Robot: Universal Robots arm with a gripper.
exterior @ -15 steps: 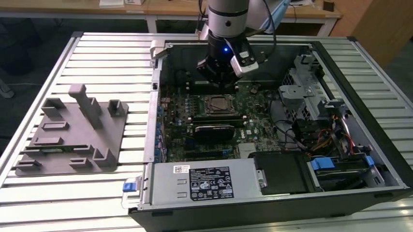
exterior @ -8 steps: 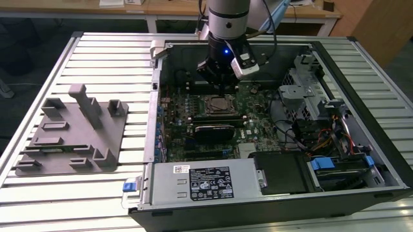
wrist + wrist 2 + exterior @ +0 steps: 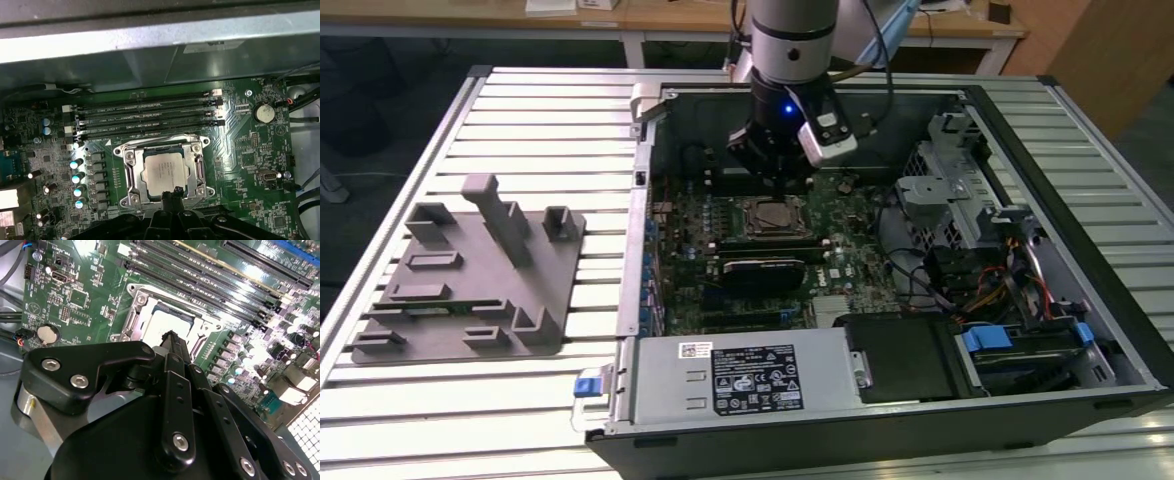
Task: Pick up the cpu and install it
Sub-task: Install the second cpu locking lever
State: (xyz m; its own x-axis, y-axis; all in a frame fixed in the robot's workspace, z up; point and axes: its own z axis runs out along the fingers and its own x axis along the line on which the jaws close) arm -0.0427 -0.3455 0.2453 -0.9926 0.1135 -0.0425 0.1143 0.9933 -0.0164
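The cpu point(image 3: 162, 171), a flat square chip with a silver-grey top, lies inside the metal socket frame point(image 3: 126, 172) on the green motherboard; it also shows in the second wrist view as the cpu point(image 3: 165, 322) and in the exterior view as the cpu point(image 3: 774, 213). My gripper point(image 3: 781, 185) hangs inside the open computer case just above the socket. Its fingertips point(image 3: 175, 192) are drawn together into one narrow tip over the near edge of the chip, with nothing between them. In the second wrist view the gripper point(image 3: 170, 336) covers part of the socket.
Memory slots point(image 3: 145, 117) run beside the socket. A black block point(image 3: 767, 272) sits on the board near it. The power supply point(image 3: 740, 375), drive cage point(image 3: 947, 170) and cables point(image 3: 987, 280) crowd the case. A grey fixture point(image 3: 467, 280) stands on the slatted table at the exterior view's left.
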